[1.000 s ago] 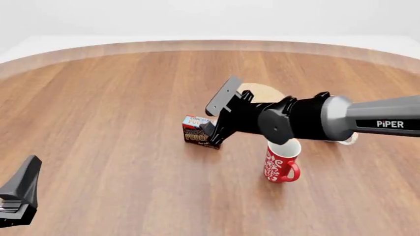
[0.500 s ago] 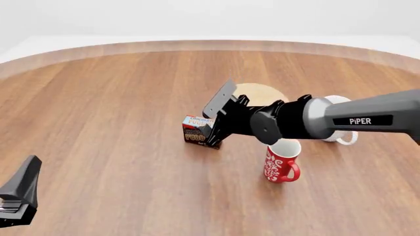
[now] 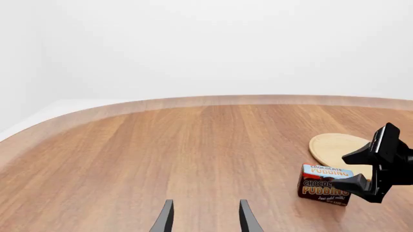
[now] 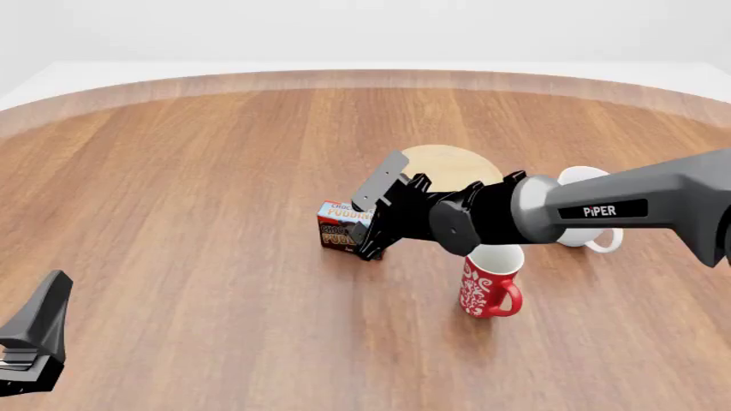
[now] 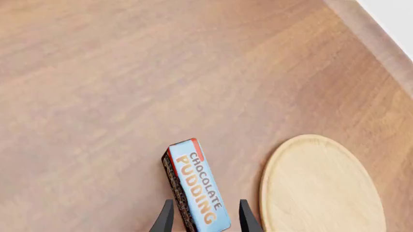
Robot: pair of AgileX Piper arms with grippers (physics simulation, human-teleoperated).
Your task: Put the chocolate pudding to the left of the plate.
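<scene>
Pudding (image 4: pixel 341 224) sat on bench (image 4: pixel 183 188), left of plate (image 4: pixel 457 163); I saw right tool (image 4: pixel 368 221) spread, straddling it. Left tool (image 3: pixel 204 217) spread, empty.

Wooden table (image 4: pixel 171 171) — pudding box (image 4: pixel 338 224), plate (image 4: pixel 457 163), red mug (image 4: pixel 489 287), white mug (image 4: pixel 594 233)

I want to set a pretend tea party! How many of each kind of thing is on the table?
Mugs: 2, a red patterned mug and a white mug
Round tan wooden plates: 1
Brown chocolate pudding boxes: 1
Total: 4
</scene>
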